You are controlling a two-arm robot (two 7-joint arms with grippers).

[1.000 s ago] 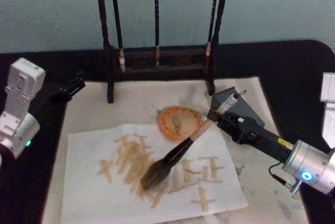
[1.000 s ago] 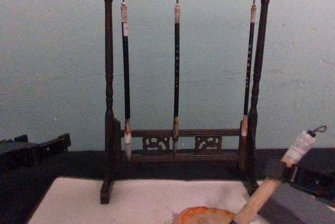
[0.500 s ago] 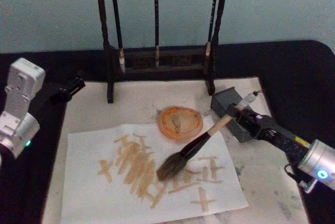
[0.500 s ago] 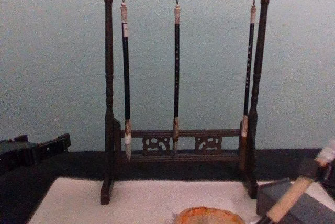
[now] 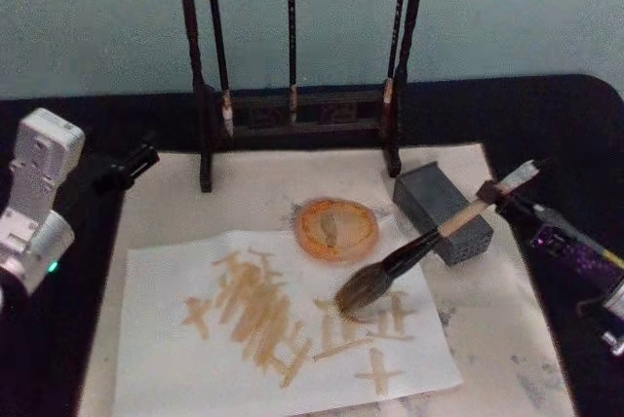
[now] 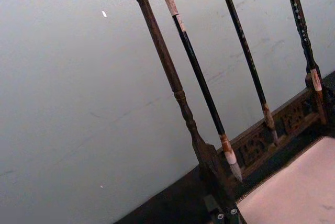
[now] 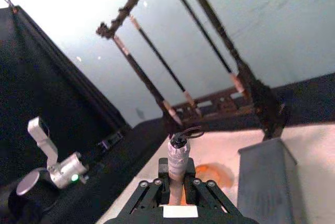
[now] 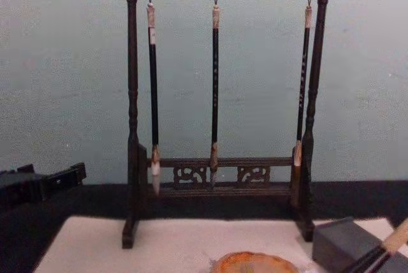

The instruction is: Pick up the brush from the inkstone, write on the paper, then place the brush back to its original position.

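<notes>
The brush [image 5: 409, 256] slants over the right part of the paper [image 5: 166, 359], its bushy bristles low above the tan strokes. Its pale handle crosses the front of the grey inkstone block [image 5: 439, 205]. My right gripper [image 5: 499, 193] is shut on the handle's upper end, just right of the block. In the right wrist view the gripper [image 7: 177, 181] clamps the brush [image 7: 178, 156] below its whitish cap and cord loop. The chest view catches the brush handle [image 8: 395, 238] beside the inkstone [image 8: 341, 242]. My left gripper [image 5: 122, 169] is parked at the table's left.
An orange round dish [image 5: 336, 229] sits on the off-white mat [image 5: 253, 188] between paper and rack. The wooden rack [image 5: 292, 110] with three slim hanging brushes stands behind, tall in the chest view [image 8: 217, 94]. Black tabletop [image 5: 565, 134] surrounds the mat.
My right gripper has drawn back to the right with the brush. The bristles have travelled from the paper's middle to its right part, near the inkstone. The left arm stayed still.
</notes>
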